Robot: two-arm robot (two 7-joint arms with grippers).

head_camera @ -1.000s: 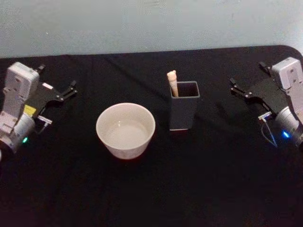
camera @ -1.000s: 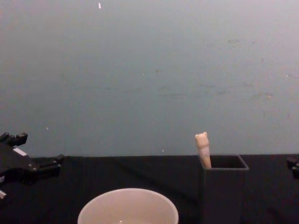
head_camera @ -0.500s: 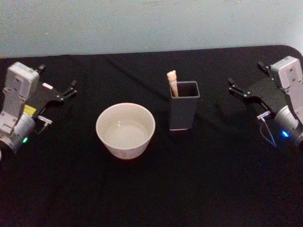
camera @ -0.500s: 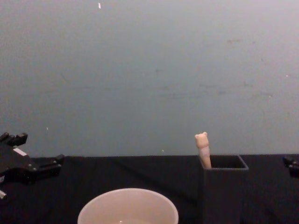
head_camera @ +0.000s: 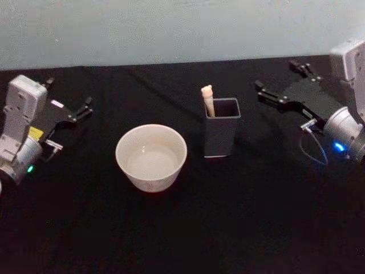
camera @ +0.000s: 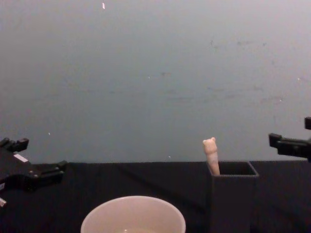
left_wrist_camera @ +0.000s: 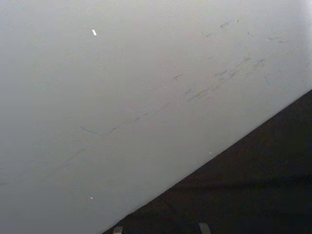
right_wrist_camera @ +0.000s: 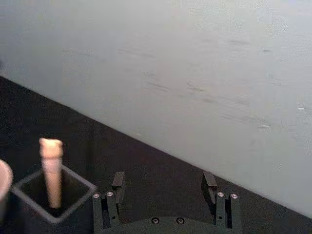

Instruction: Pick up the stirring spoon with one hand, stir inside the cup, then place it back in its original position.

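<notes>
We are keeping our left gripper (head_camera: 69,94) parked at the far left of the black table (head_camera: 228,222), its jaws spread and holding nothing; it is sitting where it sat a second ago, so we are treating it as idle. Moving right, the cup (head_camera: 151,181) is standing untouched left of centre, well apart from either arm. Just beside it to the right, the stirring spoon (head_camera: 207,98) is resting bowl-down in the dark grey holder (head_camera: 219,140), leaning in the holder's far-left corner with only its cream handle and small knob poking above the rim.

The change is happening on the right. Our right gripper (head_camera: 275,74) is leaving its rest spot by the table's right edge, rising and swinging in toward the holder; in the chest view it is now coming in higher up than the holder's rim. Its jaws are spread wide with nothing between them, and in the right wrist view the spoon handle is sitting off to one side of them, not yet lined up. We are judging this as the start of the reach for the spoon: the pick-up, the stirring and the return are all still ahead.
</notes>
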